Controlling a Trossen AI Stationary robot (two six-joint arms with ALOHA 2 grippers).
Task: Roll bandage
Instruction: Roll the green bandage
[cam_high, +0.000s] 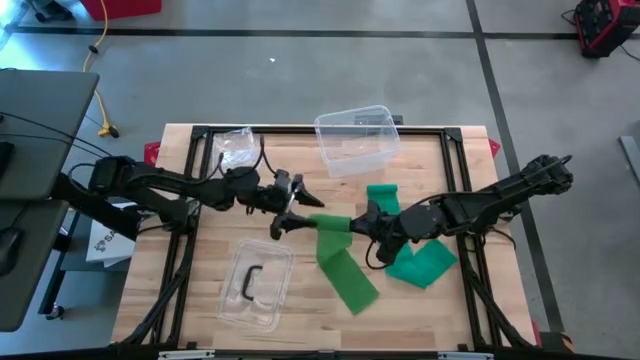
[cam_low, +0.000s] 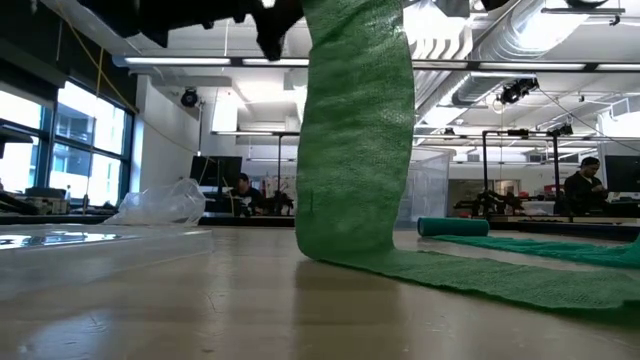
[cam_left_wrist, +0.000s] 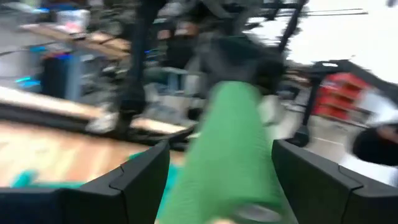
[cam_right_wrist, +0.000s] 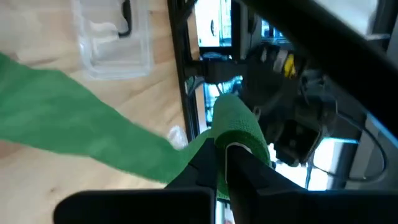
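The green bandage (cam_high: 345, 262) lies near the worktop's (cam_high: 200, 300) centre, its rolled end (cam_high: 335, 222) lifted between my two arms and its loose tail trailing toward six o'clock. I judge the rolling barely begun: only a short, fat core is wound, and most of the strip is still flat, with more green bandage at about four o'clock. My right pincer (cam_right_wrist: 222, 163) is clamped narrow on the rolled end, holding it up. My left pincer (cam_left_wrist: 214, 180) stands wide, at nine o'clock from the roll, its fingers (cam_left_wrist: 140, 177) either side of the bandage without gripping it. A clear tub (cam_high: 356, 138) sits at twelve o'clock.
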